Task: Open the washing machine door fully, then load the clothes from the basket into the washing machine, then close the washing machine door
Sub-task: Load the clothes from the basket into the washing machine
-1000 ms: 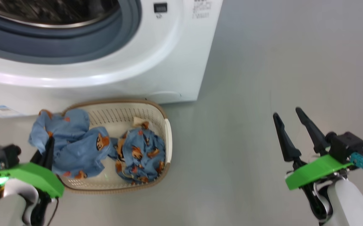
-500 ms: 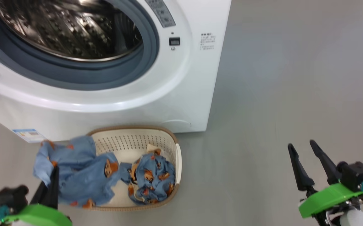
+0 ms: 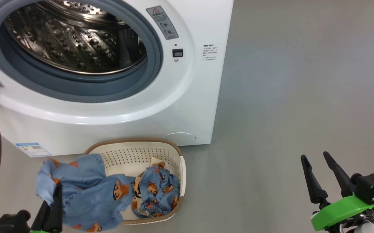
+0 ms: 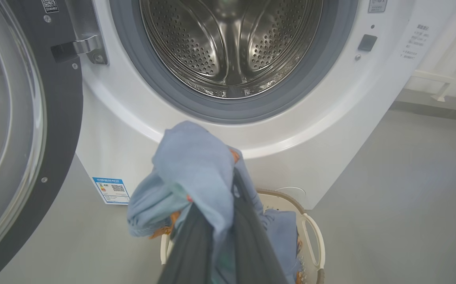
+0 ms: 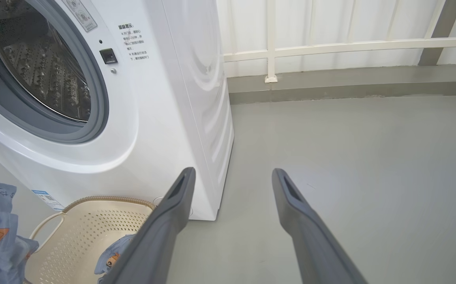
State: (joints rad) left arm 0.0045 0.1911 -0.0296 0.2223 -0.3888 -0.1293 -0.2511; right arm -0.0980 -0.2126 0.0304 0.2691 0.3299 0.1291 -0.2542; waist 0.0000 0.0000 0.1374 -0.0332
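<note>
white washing machine (image 3: 190,106) across the upper left of the head view, mouth gaping onto a bare steel drum (image 3: 76,38) — nothing loaded yet. washing machine door (image 4: 60,130) swung well out on the left side, black rim and glass turned away from the mouth; first step judged done. cream basket (image 3: 135,140) on the grey floor (image 3: 287,97) just in front of the machine's lower panel. clothes (image 3: 86,194) partly out of it: one blue printed garment raised and draped over the basket's left rim, pinched in the left gripper (image 3: 57,194), jaws closed tight on the cloth; a second blue bundle (image 3: 159,191) lying in the basket's right half with a scrap of cream cloth (image 3: 156,160) beside it. right gripper (image 3: 315,158) well apart at the lower right, jaws spread wide, holding nothing, over bare floor. loading judged barely begun: raised garment to go up into the drum, then the rest, then the door shut — all of that left to do

counted, big to small: one machine, one door, one drum, one basket, two blue bundles as far as can be told, one cream scrap, two grippers, one small blue label (image 3: 33,149) on the machine's lower corner
</note>
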